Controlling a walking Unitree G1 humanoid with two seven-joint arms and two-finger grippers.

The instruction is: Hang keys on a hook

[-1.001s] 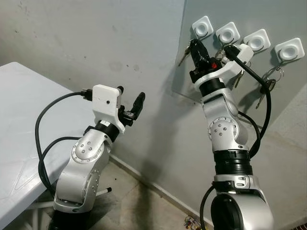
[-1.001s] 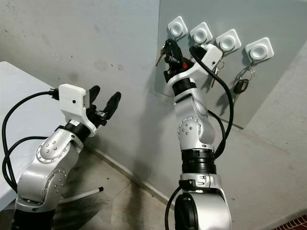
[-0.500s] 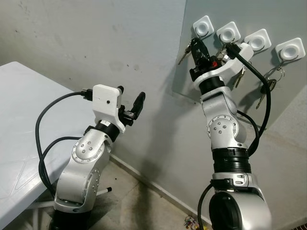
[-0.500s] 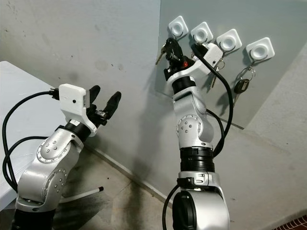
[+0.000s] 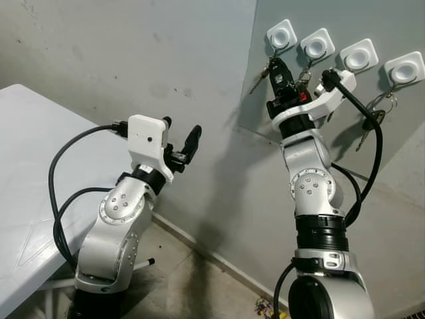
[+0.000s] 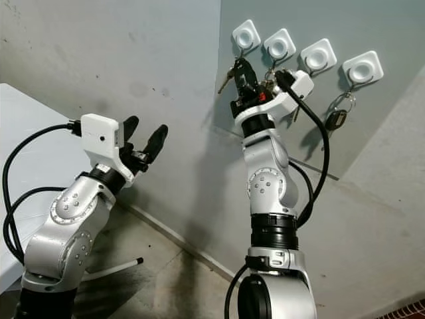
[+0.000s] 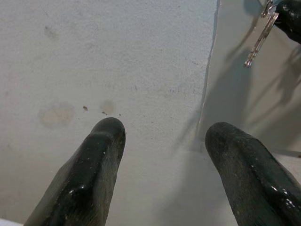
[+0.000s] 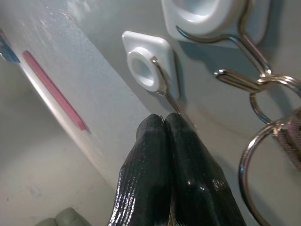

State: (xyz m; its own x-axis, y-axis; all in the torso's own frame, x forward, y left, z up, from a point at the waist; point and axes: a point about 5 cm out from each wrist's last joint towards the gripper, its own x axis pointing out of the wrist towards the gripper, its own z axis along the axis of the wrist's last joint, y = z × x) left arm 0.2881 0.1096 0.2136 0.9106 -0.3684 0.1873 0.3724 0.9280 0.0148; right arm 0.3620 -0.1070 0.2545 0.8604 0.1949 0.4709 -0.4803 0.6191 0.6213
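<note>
Four white square hooks sit in a row on a grey wall panel (image 5: 319, 20). My right gripper (image 5: 276, 66) is raised just below the leftmost hook (image 5: 281, 34), shut on a set of keys (image 5: 257, 77) that dangles beside its fingers. In the right wrist view the shut fingertips (image 8: 164, 123) sit right under that hook's wire (image 8: 162, 84). The second hook (image 5: 317, 46) holds another key ring (image 8: 251, 157), and the fourth hook (image 5: 404, 66) holds keys (image 5: 372, 118) too. My left gripper (image 5: 180, 141) is open in front of the wall, holding nothing.
A white table (image 5: 33, 153) stands at the left, close to my left arm. The grey plaster wall (image 5: 133, 53) is right ahead, with bare concrete floor (image 5: 192, 286) below. A black cable (image 5: 365, 153) loops off my right wrist.
My right gripper has hardly moved with the keys, still under the leftmost hook. The left arm has stayed put.
</note>
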